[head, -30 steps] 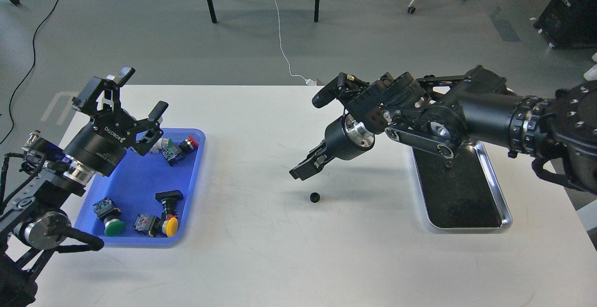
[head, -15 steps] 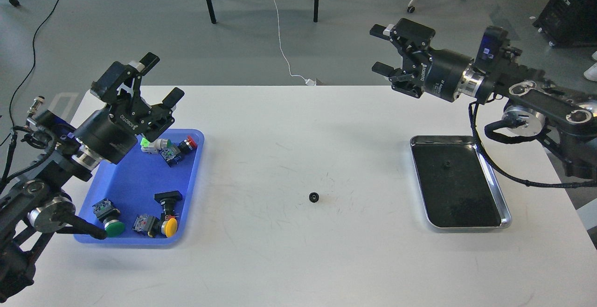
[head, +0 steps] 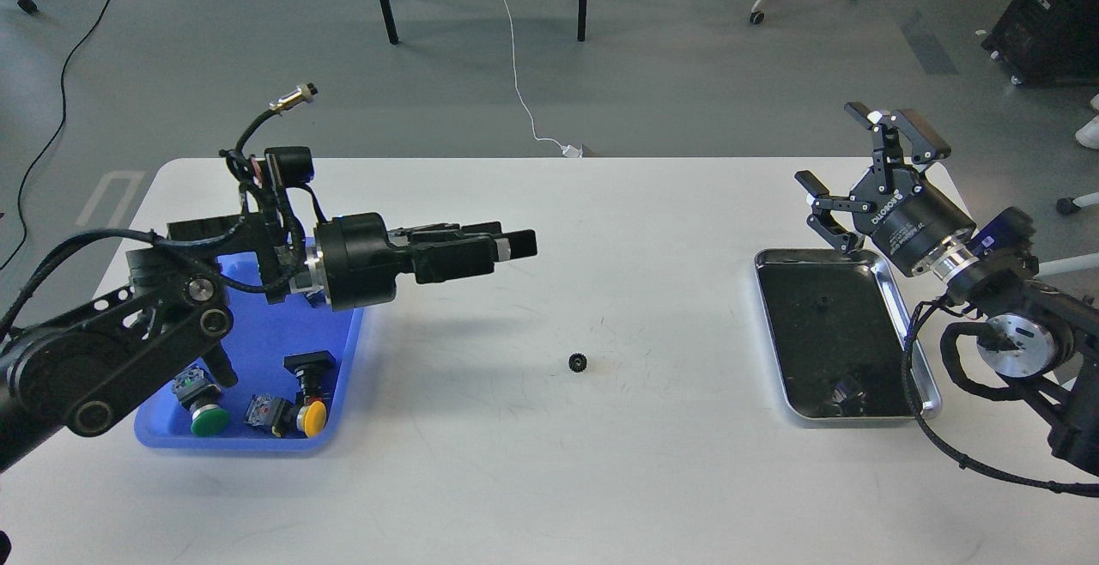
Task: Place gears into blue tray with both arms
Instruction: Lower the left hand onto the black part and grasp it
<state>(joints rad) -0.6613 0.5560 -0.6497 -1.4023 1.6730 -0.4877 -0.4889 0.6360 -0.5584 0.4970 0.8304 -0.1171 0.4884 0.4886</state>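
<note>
One small black gear (head: 578,363) lies on the white table near its middle, with nothing touching it. A second tiny gear (head: 822,300) rests on the black lining of the silver tray. The blue tray (head: 258,350) sits at the left and holds several push-button switches. My left gripper (head: 519,246) reaches out level to the right, past the blue tray's right rim. It hangs above the table, up and to the left of the middle gear. Its fingers overlap from this angle. My right gripper (head: 859,153) is open and empty, raised over the silver tray's far edge.
The silver tray (head: 929,393) with black lining stands at the right. Green (head: 209,419), yellow (head: 314,416) and black (head: 311,365) capped switches lie in the blue tray's near end. Chair legs and cables are on the floor beyond the table.
My left arm swung right and turned level, carrying its gripper from above the blue tray out over the table. My right gripper drew back right and higher, still open. The middle gear stayed put.
</note>
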